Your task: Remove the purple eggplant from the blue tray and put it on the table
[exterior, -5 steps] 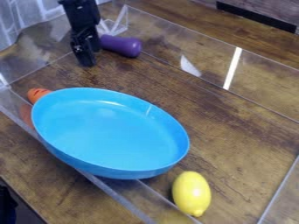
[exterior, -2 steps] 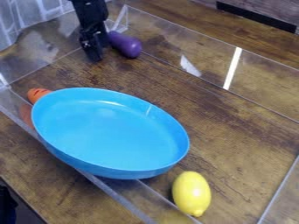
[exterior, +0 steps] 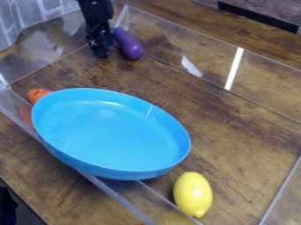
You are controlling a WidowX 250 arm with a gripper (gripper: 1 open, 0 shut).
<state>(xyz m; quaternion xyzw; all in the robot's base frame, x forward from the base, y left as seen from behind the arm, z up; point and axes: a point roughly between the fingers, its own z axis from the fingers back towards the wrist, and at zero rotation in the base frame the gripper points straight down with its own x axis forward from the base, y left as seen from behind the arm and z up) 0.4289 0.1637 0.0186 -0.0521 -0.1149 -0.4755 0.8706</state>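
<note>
Camera view shows the black pincer (exterior: 100,46) low over the dark brown wood-plank table (exterior: 223,114) at the far left, its tip pointing steeply down. The small glossy purple toy eggplant (exterior: 127,44) lies just right of it on the table, apparently touching one finger. A second ago the pincer stood further left, already right against the eggplant; it has since moved right and the eggplant has turned beside it. Whether its jaws are apart or closing on the eggplant cannot be told at this size.

Nearer the camera than the pincer, well apart, sits the large shallow bright-blue oval plastic tray (exterior: 70,145), holding nothing. With the eggplant already out on the table, the task looks essentially met; this reads as a regrasp or nudge.
</note>
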